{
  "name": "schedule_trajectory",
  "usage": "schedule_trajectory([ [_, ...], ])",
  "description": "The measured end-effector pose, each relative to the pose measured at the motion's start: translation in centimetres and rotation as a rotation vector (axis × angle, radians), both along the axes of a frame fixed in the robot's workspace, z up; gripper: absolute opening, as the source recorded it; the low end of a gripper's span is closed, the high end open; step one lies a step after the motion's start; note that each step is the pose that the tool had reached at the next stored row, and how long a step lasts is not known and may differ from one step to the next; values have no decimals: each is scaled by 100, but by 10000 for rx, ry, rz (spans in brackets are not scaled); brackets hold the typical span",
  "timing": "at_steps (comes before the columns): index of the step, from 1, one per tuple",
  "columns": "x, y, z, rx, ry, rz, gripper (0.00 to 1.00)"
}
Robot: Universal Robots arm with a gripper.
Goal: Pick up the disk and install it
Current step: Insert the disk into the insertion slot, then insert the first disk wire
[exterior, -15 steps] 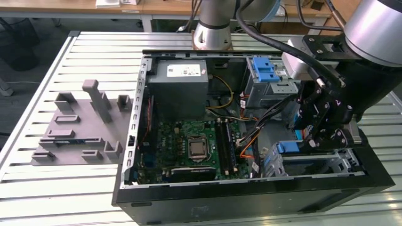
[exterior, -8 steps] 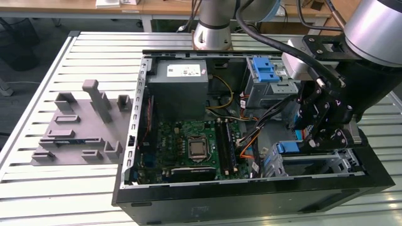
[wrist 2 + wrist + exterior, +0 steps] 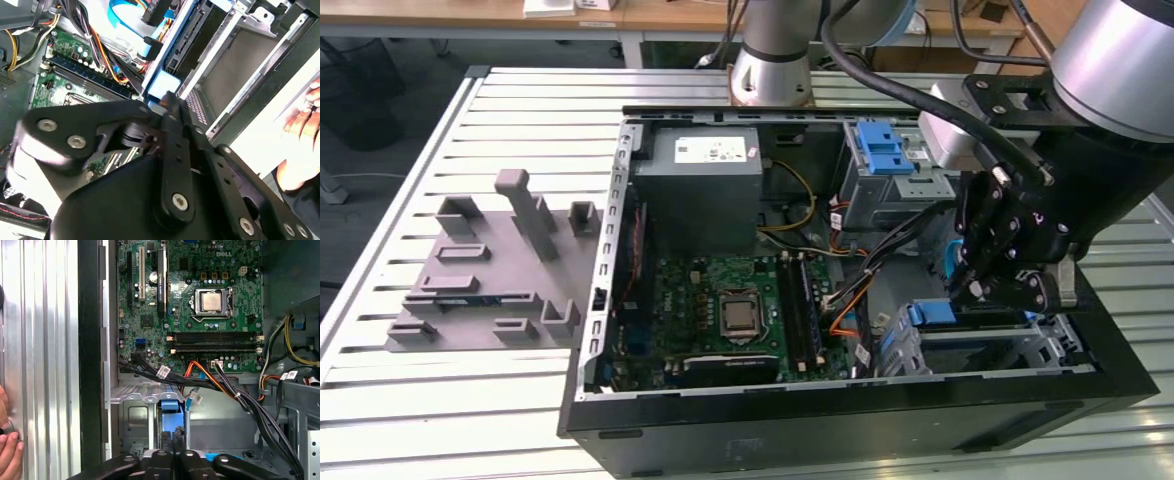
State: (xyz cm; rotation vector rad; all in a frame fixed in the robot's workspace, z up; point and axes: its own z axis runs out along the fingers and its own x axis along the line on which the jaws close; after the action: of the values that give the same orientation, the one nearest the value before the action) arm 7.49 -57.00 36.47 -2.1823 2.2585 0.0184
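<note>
Disk (image 3: 170, 406) seated in metal cage (image 3: 134, 422), end effector (image 3: 172, 434) clenched, apparently touching its blue edge, cables (image 3: 240, 399) crowding close beside

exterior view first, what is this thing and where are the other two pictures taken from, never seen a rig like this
The exterior view is shot from off the machine: a silver robot arm reaches into an open black computer case lying on a slatted metal table. On that view's left sits a grey plastic fixture. Both wrist views come from cameras riding on the arm, looking past its black gripper. Its fingers are together, nothing visible between them, tips at the disk's blue plastic carrier in the metal drive cage. A person's hand is over the table.
</note>
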Motion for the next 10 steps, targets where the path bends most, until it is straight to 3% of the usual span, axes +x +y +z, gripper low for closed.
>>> schedule_trajectory([
  [2, 0, 0, 0, 0, 0, 0, 11],
  [10, 0, 0, 0, -3, 0, 0, 11],
])
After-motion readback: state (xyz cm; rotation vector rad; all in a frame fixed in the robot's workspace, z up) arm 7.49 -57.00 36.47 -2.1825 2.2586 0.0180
